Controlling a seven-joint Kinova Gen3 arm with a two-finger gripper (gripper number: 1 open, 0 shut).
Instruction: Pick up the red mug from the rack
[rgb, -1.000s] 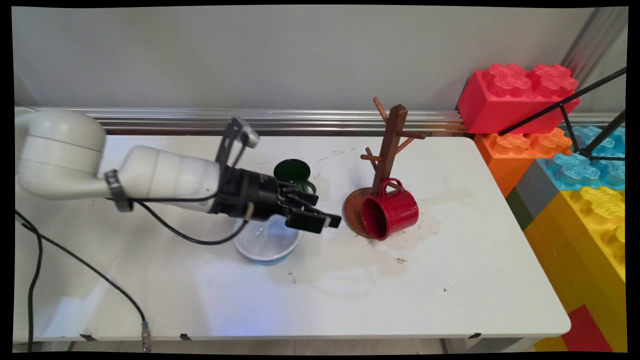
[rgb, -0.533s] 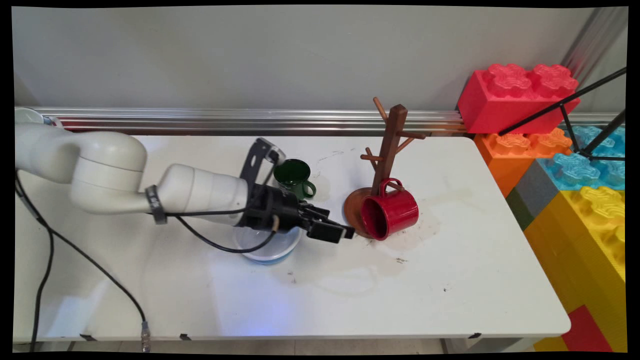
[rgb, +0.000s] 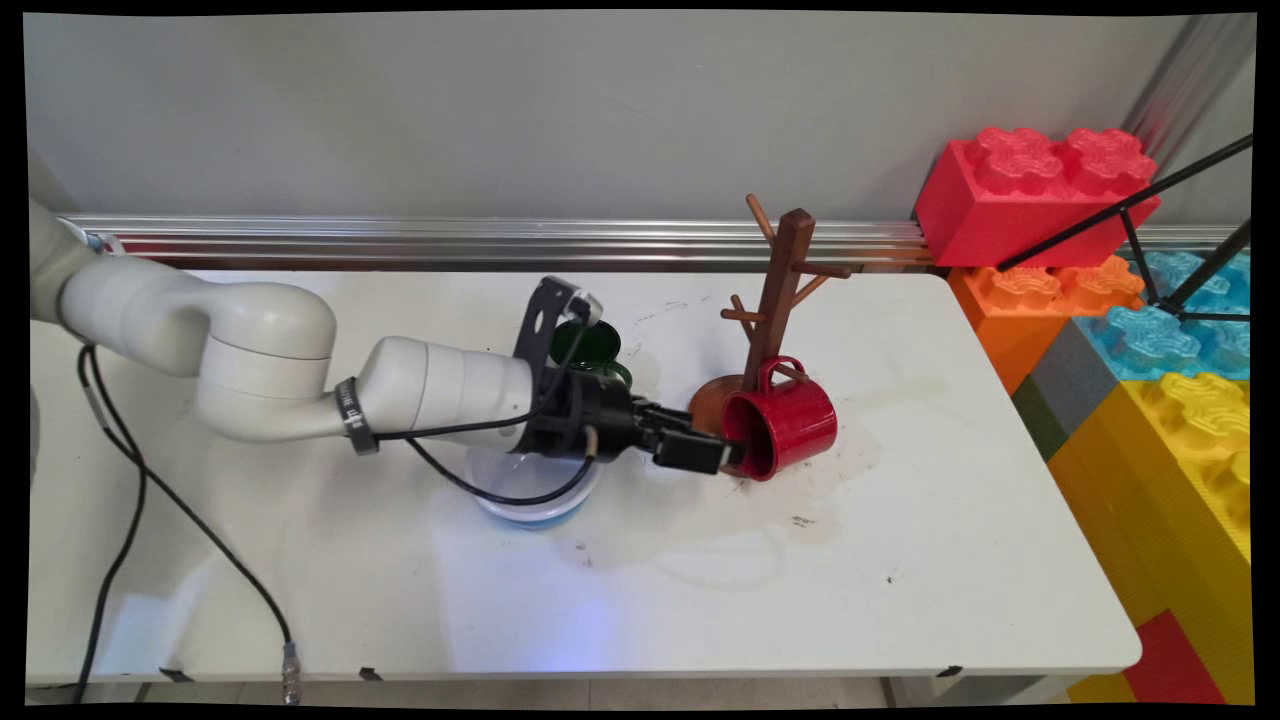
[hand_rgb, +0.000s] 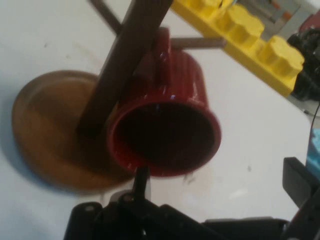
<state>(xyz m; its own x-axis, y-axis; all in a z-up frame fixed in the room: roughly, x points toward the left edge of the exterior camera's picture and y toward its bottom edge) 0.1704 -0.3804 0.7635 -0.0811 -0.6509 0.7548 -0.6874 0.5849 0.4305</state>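
1. My claw (rgb: 722, 455): spread open, slanting down toward the surface (rgb: 900, 560), right at the mouth of the red mug (rgb: 785, 420); in the hand view one finger (hand_rgb: 141, 181) stands at the mug's rim.
2. Red mug: hanging tipped from a low peg of the wooden mug tree (rgb: 775, 300), mouth turned toward me.
3. Green mug (rgb: 597, 352): upright behind my wrist.
4. Clear bowl (rgb: 530, 490): on the surface beneath my wrist.

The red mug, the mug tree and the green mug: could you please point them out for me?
red mug (rgb: 795, 420), main view, ribbed side.
mug tree (rgb: 782, 290), main view, upright post.
green mug (rgb: 600, 345), main view, dark inside.
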